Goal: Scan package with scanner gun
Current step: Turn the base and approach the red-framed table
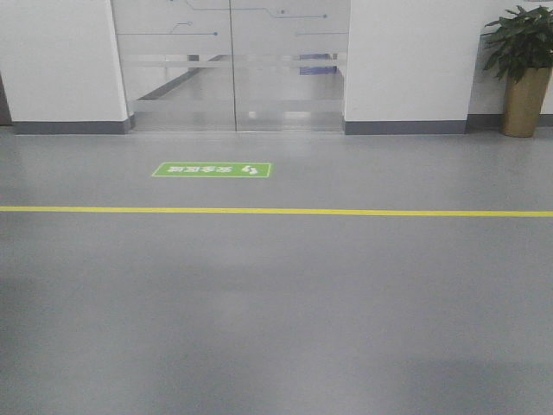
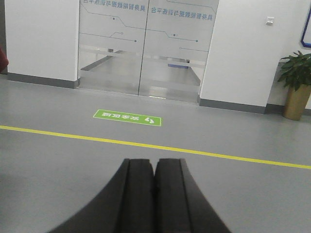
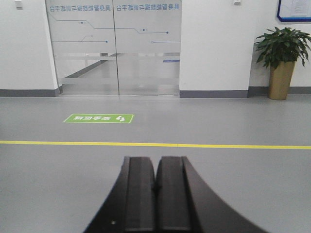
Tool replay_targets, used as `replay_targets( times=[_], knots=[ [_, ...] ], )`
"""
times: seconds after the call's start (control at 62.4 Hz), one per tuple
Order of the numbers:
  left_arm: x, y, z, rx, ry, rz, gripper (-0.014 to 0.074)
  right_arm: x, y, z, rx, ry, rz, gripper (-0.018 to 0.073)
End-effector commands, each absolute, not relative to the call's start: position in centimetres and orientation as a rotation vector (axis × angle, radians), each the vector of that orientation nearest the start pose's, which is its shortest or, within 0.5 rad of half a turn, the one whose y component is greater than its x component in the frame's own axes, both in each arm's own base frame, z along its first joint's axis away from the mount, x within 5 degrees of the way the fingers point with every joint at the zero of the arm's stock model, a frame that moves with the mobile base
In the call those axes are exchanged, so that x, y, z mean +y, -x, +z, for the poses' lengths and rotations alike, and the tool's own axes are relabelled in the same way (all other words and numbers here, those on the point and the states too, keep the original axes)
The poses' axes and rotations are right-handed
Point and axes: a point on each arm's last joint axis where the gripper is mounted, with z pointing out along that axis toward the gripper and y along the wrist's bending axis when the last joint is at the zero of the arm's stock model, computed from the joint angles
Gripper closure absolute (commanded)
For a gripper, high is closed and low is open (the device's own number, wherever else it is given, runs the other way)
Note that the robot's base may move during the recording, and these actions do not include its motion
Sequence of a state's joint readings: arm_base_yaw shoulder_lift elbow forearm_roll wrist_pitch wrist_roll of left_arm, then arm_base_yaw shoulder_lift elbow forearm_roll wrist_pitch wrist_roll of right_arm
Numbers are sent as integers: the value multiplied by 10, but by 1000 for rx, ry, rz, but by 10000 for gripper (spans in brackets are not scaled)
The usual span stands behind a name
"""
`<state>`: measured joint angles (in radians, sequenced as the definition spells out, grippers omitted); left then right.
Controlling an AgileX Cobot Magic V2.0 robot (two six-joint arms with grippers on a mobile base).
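Note:
No package and no scanner gun are in any view. My left gripper [image 2: 154, 162] is shut and empty, its black fingers pressed together, pointing out over the grey floor. My right gripper [image 3: 156, 159] is likewise shut and empty, held level above the floor. Neither gripper shows in the front view.
A grey floor [image 1: 276, 303] stretches ahead with a yellow line [image 1: 276, 211] across it and a green floor sticker [image 1: 212, 169] beyond. Frosted glass doors [image 1: 232, 65] stand in the white far wall. A potted plant [image 1: 523, 73] stands at the far right.

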<state>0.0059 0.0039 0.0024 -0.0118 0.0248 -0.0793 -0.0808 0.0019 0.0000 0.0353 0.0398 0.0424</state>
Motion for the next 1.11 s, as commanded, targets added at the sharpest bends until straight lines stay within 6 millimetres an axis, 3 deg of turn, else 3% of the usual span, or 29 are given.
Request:
replay_targets(
  times=[0.0, 1.09],
  knots=[
    [0, -56, 212, 1493, 79, -75, 708, -5, -56, 211, 1500, -120, -9, 728],
    [0, -56, 212, 1493, 79, -75, 708, -5, -56, 211, 1500, -120, -9, 728]
  ],
)
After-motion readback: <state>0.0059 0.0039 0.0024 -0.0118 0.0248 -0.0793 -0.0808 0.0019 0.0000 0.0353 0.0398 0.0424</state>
